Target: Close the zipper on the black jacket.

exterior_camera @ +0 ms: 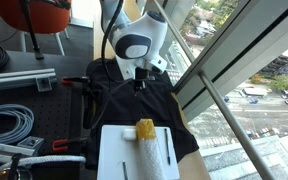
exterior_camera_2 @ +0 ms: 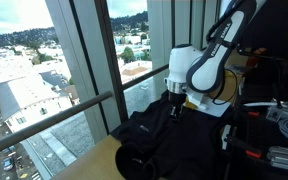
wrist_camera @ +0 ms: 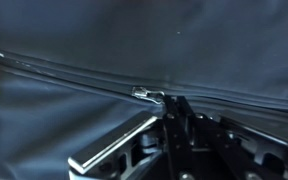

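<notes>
The black jacket lies spread on the table by the window; it also shows in the other exterior view and fills the wrist view. Its zipper runs as a thin line from the left to a silver pull. My gripper is down on the jacket with its fingertips closed on the pull, which sticks out to their left. In both exterior views the gripper touches the jacket's middle.
A white board with a yellow object lies on the jacket's near end. Coiled cables and a red-handled tool lie beside it. A window rail runs along the table's edge.
</notes>
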Robot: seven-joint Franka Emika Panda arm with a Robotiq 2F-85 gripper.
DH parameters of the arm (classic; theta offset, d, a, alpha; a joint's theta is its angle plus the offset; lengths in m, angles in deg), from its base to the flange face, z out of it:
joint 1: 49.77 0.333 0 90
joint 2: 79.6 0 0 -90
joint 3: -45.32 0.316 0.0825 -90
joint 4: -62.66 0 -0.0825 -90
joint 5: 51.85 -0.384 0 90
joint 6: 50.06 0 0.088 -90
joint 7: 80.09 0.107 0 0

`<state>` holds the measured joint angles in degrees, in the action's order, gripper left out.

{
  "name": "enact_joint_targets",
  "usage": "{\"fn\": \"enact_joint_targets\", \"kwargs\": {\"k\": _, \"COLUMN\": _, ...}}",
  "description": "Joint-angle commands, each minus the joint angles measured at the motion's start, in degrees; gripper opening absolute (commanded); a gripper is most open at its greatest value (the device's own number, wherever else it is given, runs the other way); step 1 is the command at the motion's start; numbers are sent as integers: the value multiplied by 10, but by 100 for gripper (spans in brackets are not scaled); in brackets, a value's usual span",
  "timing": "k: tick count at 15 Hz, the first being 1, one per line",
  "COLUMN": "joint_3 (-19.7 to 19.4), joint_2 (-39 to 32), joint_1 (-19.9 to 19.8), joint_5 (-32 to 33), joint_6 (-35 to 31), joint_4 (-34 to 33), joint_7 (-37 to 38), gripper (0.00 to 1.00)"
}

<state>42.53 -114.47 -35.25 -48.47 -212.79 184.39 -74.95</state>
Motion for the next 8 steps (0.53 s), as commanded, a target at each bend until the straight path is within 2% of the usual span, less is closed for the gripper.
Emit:
{"fn": "enact_joint_targets", "kwargs": {"k": 1, "joint_3": 24, "joint_2": -20, "joint_1": 29, "joint_5": -2, "joint_6": 61, "joint_4": -68, "joint_7": 42, "gripper": 2}}
{"fn": "enact_joint_targets", "kwargs": {"k": 8, "joint_3": 89, "joint_2": -84, "joint_1": 60, "joint_5": -26, "joint_6": 209, "joint_4": -233, "joint_7": 102, "gripper": 2}}
